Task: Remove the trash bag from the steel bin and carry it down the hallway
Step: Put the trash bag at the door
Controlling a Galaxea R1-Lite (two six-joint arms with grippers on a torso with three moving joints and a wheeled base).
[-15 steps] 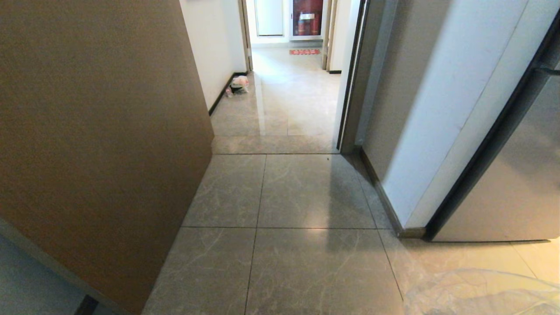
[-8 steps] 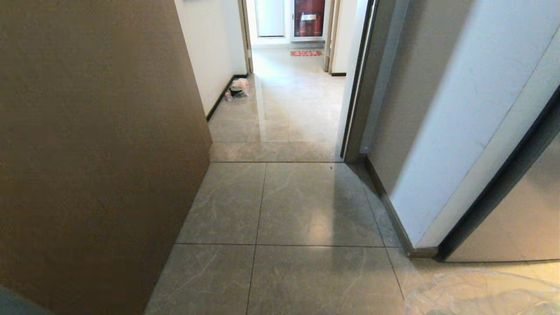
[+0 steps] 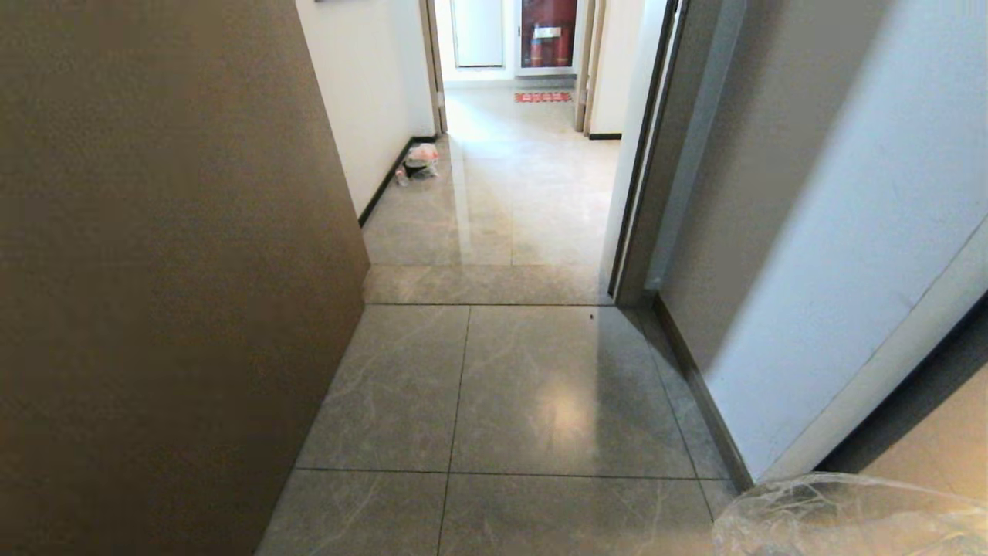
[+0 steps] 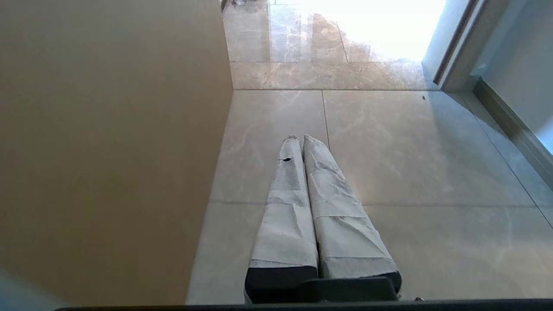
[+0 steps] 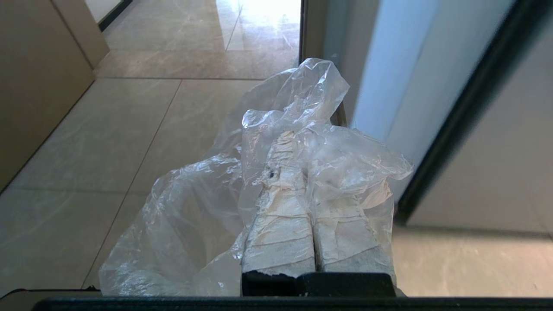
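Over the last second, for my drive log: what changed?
The whole head view shifted: the robot rolled ahead toward the hallway. Nothing was taken or let go. The right gripper keeps its fingers shut on the bag; the left gripper stays shut, empty.

Only the wrist cams show any of the robot. The left end effector (image 4: 300, 138), center of the frame, has two long tapered fingers (image 4: 285, 224) wrapped in wrinkly whitish tape, with a small dark tear near one tip and black bases at the bottom. The right end effector (image 5: 287, 138) looks the same: crinkled, scuffed white wrap, one small dark hole, black mount along the bottom edge.
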